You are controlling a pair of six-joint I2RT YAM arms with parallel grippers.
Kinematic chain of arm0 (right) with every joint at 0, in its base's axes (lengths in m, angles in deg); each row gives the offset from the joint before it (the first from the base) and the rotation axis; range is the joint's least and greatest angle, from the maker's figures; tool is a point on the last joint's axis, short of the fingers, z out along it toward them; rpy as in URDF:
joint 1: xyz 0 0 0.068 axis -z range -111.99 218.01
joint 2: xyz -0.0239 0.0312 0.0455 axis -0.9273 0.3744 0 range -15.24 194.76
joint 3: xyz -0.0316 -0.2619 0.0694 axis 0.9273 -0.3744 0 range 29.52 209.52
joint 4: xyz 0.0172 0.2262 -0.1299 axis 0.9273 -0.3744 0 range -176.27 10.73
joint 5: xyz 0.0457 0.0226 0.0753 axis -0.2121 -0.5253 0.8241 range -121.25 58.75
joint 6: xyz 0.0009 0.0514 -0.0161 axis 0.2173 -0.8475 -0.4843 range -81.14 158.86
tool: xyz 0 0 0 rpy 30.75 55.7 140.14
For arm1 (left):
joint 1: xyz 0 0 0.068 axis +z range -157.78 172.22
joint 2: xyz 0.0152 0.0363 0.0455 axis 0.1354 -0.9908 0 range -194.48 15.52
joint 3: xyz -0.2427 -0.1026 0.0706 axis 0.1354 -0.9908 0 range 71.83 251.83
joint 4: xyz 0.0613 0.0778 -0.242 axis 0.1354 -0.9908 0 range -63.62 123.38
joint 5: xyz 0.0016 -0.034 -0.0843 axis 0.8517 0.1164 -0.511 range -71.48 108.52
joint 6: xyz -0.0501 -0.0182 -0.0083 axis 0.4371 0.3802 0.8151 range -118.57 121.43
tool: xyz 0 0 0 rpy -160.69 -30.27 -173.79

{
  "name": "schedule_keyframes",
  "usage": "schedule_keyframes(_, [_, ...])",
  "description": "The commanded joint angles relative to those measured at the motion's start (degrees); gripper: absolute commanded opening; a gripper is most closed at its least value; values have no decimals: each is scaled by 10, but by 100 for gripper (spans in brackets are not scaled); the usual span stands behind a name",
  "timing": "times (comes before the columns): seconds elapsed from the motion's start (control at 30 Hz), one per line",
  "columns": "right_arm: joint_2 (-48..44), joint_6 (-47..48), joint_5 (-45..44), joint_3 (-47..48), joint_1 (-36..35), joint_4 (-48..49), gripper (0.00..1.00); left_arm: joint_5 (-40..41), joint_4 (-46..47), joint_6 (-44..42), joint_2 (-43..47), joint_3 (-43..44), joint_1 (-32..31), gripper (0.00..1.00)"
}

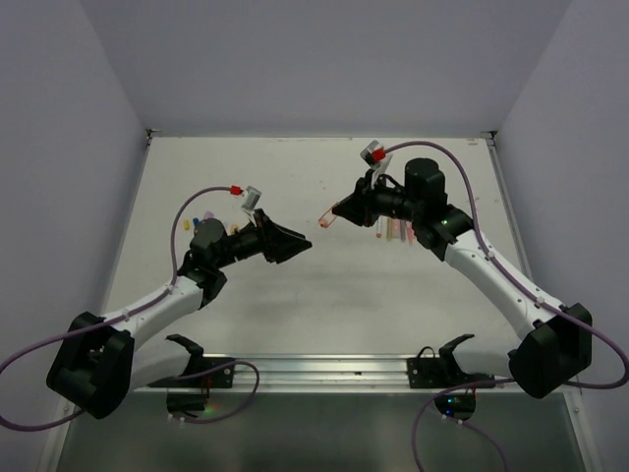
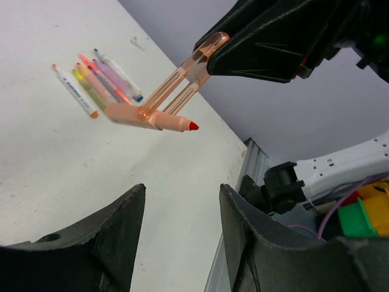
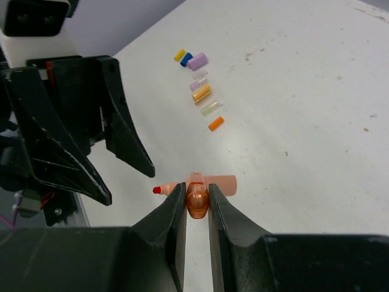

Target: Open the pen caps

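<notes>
My right gripper [image 3: 196,194] is shut on a translucent orange pen cap [image 3: 197,202], held above the table. An uncapped peach pen [image 3: 220,184] with a bare red tip lies crosswise at the cap's far end. Its rear end is blurred, and I cannot tell what holds it there. In the left wrist view the same cap [image 2: 176,85] and pen [image 2: 167,122] hang ahead of my left gripper [image 2: 182,188], which is open, empty and apart from the pen. From above, the left gripper [image 1: 287,242] faces the right gripper [image 1: 341,210], with the pen [image 1: 323,222] between them.
Several loose caps [image 3: 202,93] in yellow, blue, lilac, pink and orange lie in a row on the white table [image 3: 304,91], beyond the left gripper. Several pens [image 2: 91,82] lie side by side under the right arm [image 1: 482,261]. Grey walls enclose the table.
</notes>
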Motion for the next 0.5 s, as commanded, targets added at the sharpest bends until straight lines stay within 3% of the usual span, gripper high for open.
schedule_keyframes(0.0, [12,19,-57,8,-3,-12,0,99,-126,-59,37,31,0,56])
schedule_keyframes(0.3, [71,52,-154,10,-41,-48,0,359,-439,-133,95,115,1,81])
schedule_keyframes(0.47, [98,56,-189,10,-45,-49,0,444,-562,-160,107,182,5,98])
